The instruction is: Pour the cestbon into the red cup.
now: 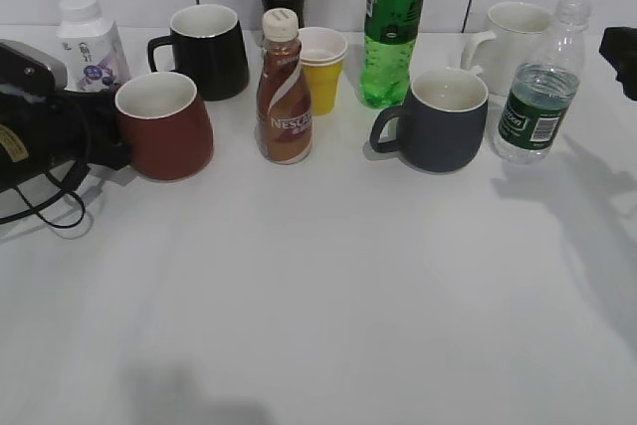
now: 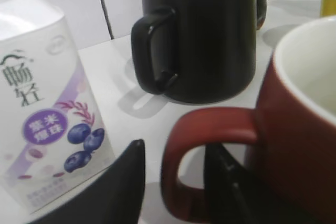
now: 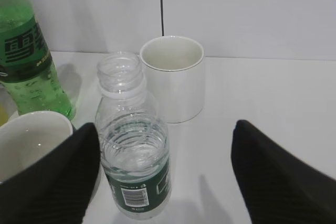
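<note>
- Exterior: red cup [image 1: 163,126] stands upright on the white counter [image 1: 328,286], left of the Nescafe bottle [image 1: 284,89], which serves as landmark. Left gripper [image 1: 100,141] is at the cup's left side.
- Black mug [image 1: 207,51] sits behind-left of the Nescafe; yellow cup [image 1: 322,69] just behind-right.
- Dark grey mug [image 1: 438,118] is right of the Nescafe; cestbon [image 1: 539,89] farther right, upright, uncapped. Only the right arm's dark tip shows at the frame's right edge.
- Left wrist: left jaws straddle the red cup's handle [image 2: 210,129], one finger [image 2: 123,182] outside the loop, one through it; gap remains, not clamped.
- Right wrist: right gripper [image 3: 163,182] jaws spread wide, cestbon [image 3: 134,150] between them near the left finger [image 3: 50,182], untouched.
</note>
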Controlling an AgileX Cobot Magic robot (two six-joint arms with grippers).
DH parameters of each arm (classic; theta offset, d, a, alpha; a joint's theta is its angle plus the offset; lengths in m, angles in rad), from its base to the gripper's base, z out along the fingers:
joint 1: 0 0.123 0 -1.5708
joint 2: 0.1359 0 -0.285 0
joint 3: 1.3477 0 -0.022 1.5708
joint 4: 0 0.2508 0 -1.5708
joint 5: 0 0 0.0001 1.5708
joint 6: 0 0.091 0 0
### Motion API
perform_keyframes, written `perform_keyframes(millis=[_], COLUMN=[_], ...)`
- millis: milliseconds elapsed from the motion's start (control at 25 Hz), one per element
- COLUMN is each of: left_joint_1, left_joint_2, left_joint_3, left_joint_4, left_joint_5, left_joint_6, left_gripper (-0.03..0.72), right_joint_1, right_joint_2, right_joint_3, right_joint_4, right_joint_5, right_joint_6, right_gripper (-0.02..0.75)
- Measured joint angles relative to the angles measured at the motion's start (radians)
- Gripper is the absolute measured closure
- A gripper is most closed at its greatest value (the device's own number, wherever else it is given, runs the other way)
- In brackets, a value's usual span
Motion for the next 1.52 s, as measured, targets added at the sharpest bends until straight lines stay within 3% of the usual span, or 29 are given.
perform_keyframes(millis=[320, 480, 1000, 1520], left_joint_1=[-0.001, -0.002, -0.002, -0.002], left_joint_2=[0.001, 0.001, -0.044, -0.094], left_joint_3=[0.0, 0.0, 0.0, 0.012], left_joint_4=[0.003, -0.004, 0.006, 0.01], left_joint_5=[0.0, -0.008, 0.028, 0.07], left_joint_6=[0.0, -0.013, -0.005, 0.008], left_gripper=[0.465, 0.621, 0.629, 0.629], right_joint_1=[0.0, 0.0, 0.0, 0.0], right_joint_2=[0.0, 0.0, 0.076, 0.381], right_joint_3=[0.0, 0.0, 0.0, -0.001], right_joint_4=[0.0, 0.0, 0.0, -0.051], right_joint_5=[0.0, 0.0, -0.032, -0.369], right_joint_6=[0.0, 0.0, 0.0, 0.0], right_gripper=[0.151, 0.151, 0.151, 0.15])
